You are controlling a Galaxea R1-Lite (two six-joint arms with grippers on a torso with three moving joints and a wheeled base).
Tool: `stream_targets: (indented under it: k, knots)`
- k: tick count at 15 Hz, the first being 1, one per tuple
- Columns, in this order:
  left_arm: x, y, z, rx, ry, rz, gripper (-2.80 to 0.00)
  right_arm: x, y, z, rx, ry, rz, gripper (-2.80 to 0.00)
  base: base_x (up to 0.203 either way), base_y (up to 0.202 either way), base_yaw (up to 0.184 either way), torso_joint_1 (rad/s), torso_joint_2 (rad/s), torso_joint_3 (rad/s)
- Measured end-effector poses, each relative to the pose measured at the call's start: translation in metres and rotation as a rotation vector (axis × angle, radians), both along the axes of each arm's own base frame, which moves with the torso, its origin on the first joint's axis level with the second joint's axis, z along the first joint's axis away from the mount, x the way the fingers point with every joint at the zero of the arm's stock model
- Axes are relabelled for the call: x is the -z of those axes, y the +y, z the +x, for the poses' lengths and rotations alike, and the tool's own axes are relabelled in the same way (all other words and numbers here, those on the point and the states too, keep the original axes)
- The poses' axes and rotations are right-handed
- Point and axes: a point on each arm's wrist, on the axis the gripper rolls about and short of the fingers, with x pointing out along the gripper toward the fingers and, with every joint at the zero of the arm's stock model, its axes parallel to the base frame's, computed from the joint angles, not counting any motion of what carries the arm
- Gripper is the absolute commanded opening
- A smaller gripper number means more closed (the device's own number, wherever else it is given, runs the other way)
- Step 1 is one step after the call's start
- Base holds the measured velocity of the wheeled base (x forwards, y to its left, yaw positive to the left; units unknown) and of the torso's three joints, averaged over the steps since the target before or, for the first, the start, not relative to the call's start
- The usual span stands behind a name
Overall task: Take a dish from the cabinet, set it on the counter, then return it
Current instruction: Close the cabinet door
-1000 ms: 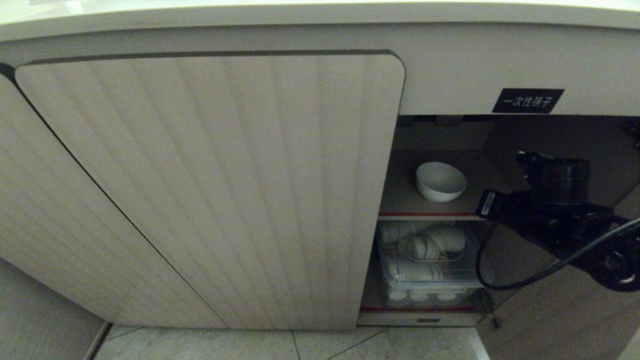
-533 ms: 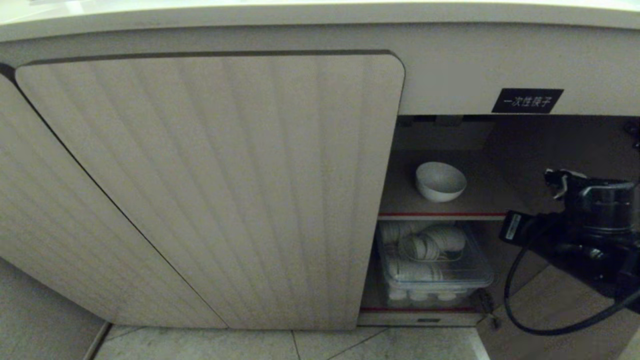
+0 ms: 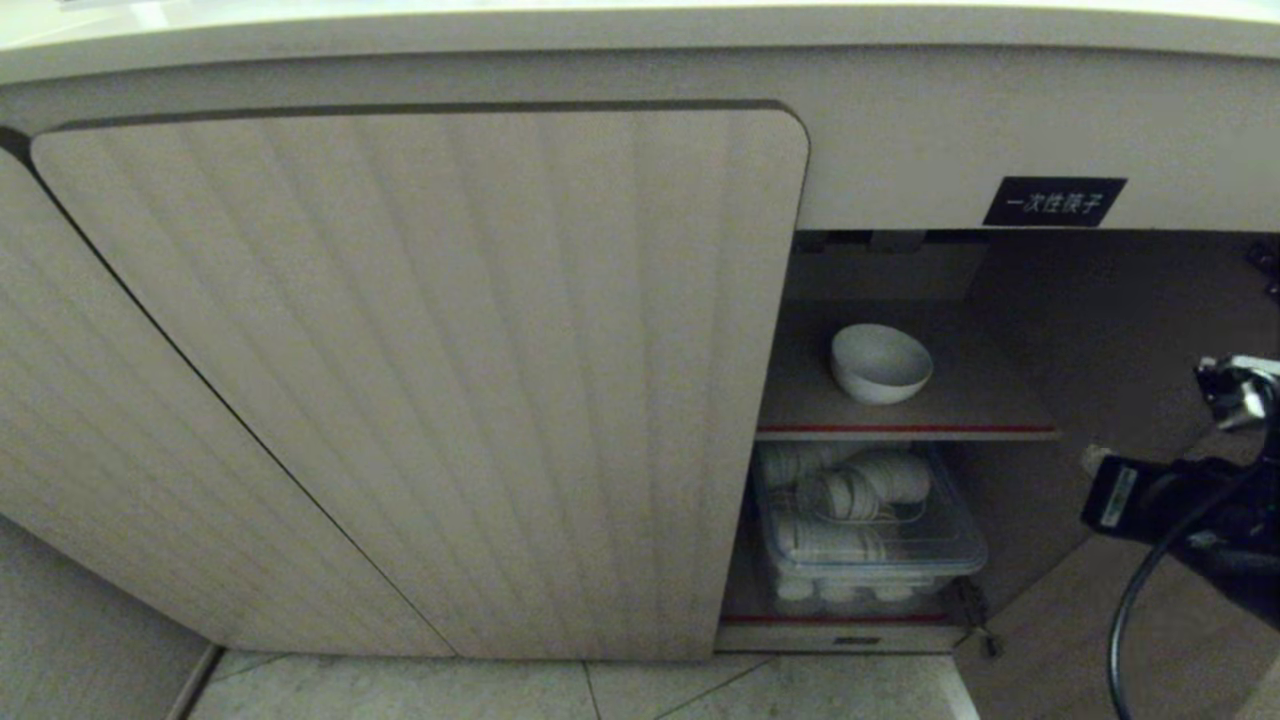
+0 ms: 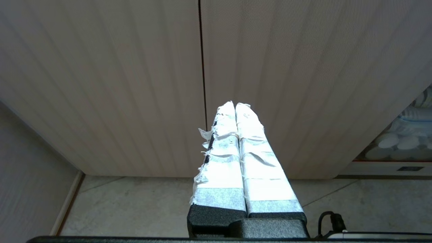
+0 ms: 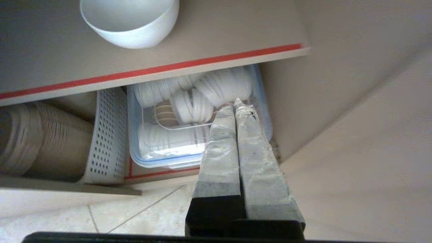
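White ceramic, within reach: the dish (image 3: pixel 881 362) sits alone on the cabinet (image 3: pixel 420 380)'s red-edged shelf (image 3: pixel 905 430), door swung aside for access — right gripper (image 5: pixel 235 103) clenched and empty outside the opening; left gripper (image 4: pixel 235 105) likewise clenched, parked by the closed doors.

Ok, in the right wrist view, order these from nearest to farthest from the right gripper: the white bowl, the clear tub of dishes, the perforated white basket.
From the right gripper:
1. Clear tub, lower compartment, just past the shut fingertips.
2. Perforated white basket, beside the tub, same compartment.
3. White bowl, on the red-edged shelf above.
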Motion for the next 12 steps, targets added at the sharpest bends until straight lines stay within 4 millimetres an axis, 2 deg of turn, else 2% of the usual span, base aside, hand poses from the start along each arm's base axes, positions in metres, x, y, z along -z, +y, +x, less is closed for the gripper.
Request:
stream_targets:
  k: [5, 9, 12]
  knots:
    - [0.0, 0.0, 0.0, 0.0, 0.0, 0.0, -2.8, 0.009, -0.015, -0.042, 0.027, -0.014, -0.045, -2.8, 0.0, 0.0, 0.0, 0.0, 0.0, 0.0]
    - [0.0, 0.0, 0.0, 0.0, 0.0, 0.0, -2.8, 0.035, -0.025, -0.083, 0.053, 0.024, -0.073, -2.8, 0.0, 0.0, 0.0, 0.0, 0.0, 0.0]
    - [0.0, 0.0, 0.0, 0.0, 0.0, 0.0, -2.8, 0.041, -0.028, -0.1, 0.044, 0.026, -0.078, -2.8, 0.0, 0.0, 0.0, 0.0, 0.0, 0.0]
